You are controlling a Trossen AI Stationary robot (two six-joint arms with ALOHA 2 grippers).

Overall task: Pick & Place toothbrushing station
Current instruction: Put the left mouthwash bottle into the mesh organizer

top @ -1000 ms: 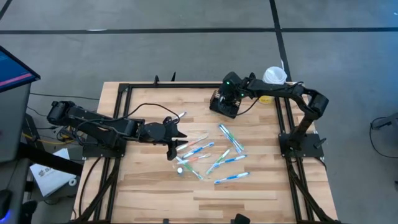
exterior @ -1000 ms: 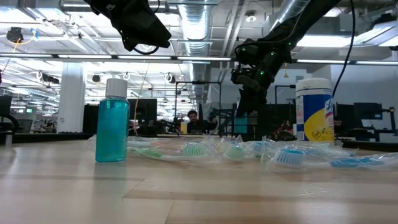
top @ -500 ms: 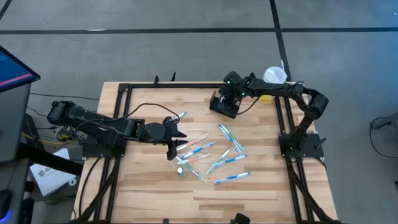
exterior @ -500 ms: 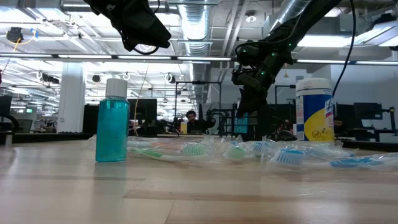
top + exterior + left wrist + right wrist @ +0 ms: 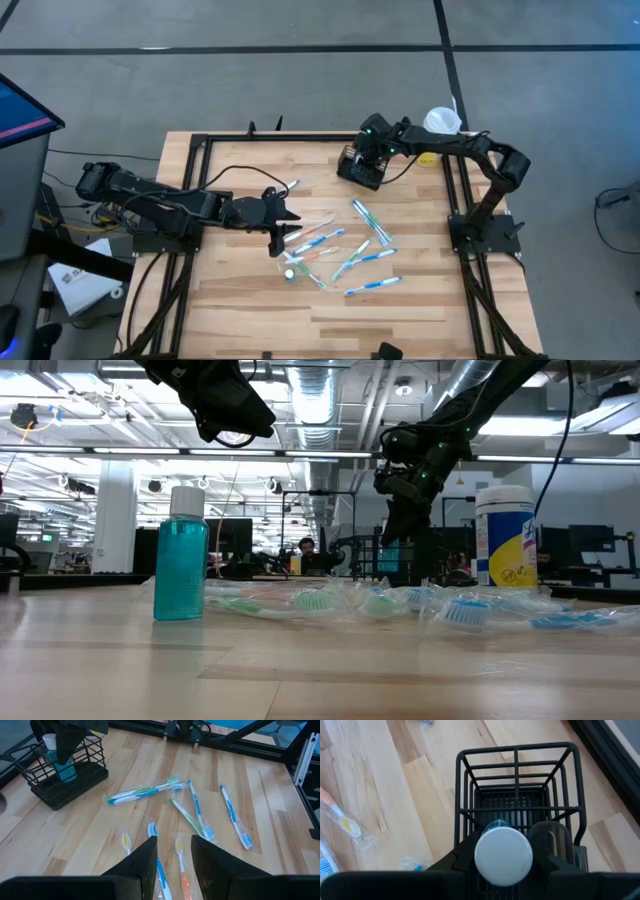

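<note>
The toothbrushing station, a black wire caddy [image 5: 352,172] [image 5: 517,785] [image 5: 75,782], stands on the table at the far middle. My right gripper [image 5: 368,152] [image 5: 502,870] reaches down into it, shut on a small teal bottle with a white cap [image 5: 503,854] [image 5: 63,769]. My left gripper [image 5: 288,214] [image 5: 172,865] hovers open above several wrapped toothbrushes [image 5: 340,245] [image 5: 150,792] with nothing between its fingers. A second teal bottle [image 5: 290,271] [image 5: 182,555] stands upright on the table near them. My right gripper pinches the bottle's upper body, just under the white cap [image 5: 495,826], between its two fingers [image 5: 462,857]. The fingers slant down from above and from the table's right. The bottle stands about upright inside the caddy. Whether its bottom rests on the caddy's floor I cannot tell.
A taller white, yellow and blue canister [image 5: 442,122] [image 5: 505,535] stands at the far right, behind the right arm. Black frame rails [image 5: 200,150] run along the table's edges. The toothbrushes lie scattered over the middle; bare wood [image 5: 230,300] shows at the near left.
</note>
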